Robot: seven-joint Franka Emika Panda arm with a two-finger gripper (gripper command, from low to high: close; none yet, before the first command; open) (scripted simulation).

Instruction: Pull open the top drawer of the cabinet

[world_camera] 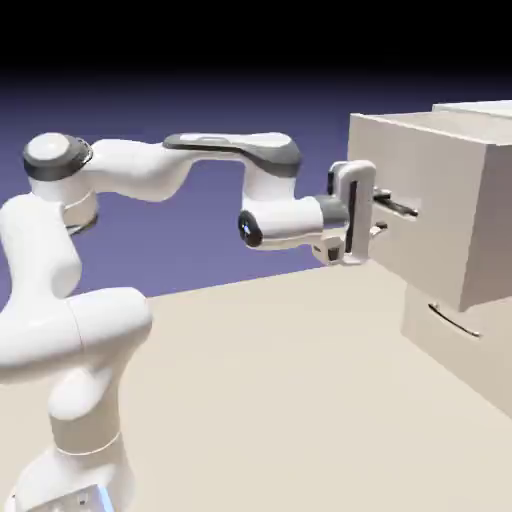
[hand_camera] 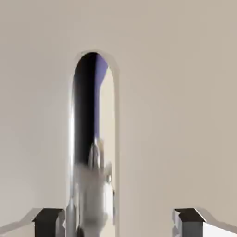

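Hand view: gripper (hand_camera: 119,223) well apart, gripping nothing; top drawer's handle (hand_camera: 92,115) cut off below.

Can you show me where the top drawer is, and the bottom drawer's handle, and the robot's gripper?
Top drawer (world_camera: 430,205): exterior view, on its front.
Bottom drawer's handle (world_camera: 455,321): exterior view, middle of the bar.
Gripper (world_camera: 378,213): exterior view, between its fingertips.

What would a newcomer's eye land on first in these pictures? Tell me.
In the exterior view, the white arm dominates the left, reaching right toward the cabinet. There the top drawer juts out well beyond the lower drawer. The hand view is mostly plain beige, broken by a glossy, mirror-like upright strip left of centre.
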